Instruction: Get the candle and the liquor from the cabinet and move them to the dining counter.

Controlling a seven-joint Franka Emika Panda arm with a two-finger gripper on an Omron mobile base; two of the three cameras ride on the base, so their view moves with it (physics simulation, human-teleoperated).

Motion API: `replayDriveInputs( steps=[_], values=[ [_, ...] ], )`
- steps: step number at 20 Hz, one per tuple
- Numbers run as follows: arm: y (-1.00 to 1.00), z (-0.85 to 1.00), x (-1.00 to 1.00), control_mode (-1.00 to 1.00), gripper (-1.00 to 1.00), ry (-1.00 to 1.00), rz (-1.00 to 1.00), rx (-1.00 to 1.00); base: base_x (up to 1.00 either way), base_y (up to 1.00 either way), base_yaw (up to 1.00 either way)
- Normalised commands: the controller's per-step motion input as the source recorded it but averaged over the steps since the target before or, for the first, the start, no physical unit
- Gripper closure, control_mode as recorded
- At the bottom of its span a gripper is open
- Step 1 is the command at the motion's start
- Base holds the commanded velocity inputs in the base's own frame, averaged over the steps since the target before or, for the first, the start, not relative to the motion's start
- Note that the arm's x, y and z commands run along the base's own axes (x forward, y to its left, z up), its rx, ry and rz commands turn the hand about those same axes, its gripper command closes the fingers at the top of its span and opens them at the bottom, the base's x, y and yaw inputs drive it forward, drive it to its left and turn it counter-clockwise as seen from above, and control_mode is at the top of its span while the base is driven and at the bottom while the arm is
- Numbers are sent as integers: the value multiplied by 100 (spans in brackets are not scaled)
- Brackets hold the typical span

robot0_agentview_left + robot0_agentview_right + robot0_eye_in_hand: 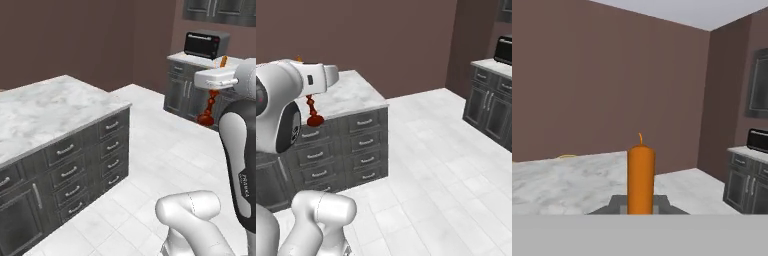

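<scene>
My gripper [640,206] is shut on the candle [641,175], an orange taper standing upright between the fingers. From the left base, the gripper [217,81] holds the candle [209,111] in the air, its dark red holder hanging below the hand and the orange tip above it. From the right base, the candle [312,114] hangs beside the near edge of the dining counter [353,92]. The dining counter [45,107], white marble on dark drawers, lies to my left, and its top [562,177] spreads ahead of the hand. The cabinet [215,7] hangs at the upper right. The liquor is out of view.
A black oven [206,44] sits on a marble worktop [190,60] over dark lower doors at the right wall. White tiled floor [150,165] stretches between that worktop and the island. A brown wall [612,85] stands behind the island.
</scene>
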Motion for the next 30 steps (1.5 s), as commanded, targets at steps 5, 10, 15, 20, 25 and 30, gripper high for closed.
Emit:
replayDriveInputs(
  steps=[5, 10, 15, 20, 25, 30],
  values=[
    [0, 0, 0, 100, 100, 0, 0, 0, 100, 46, -50],
    [0, 0, 0, 100, 100, 0, 0, 0, 100, 1, -54],
    [0, 0, 0, 100, 100, 0, 0, 0, 100, -2, -49],
    [0, 0, 0, 100, 100, 0, 0, 0, 100, -55, -15],
    [0, 0, 0, 100, 100, 0, 0, 0, 95, -90, 32],
    [0, 0, 0, 100, 100, 0, 0, 0, 57, -79, 48]
  ],
)
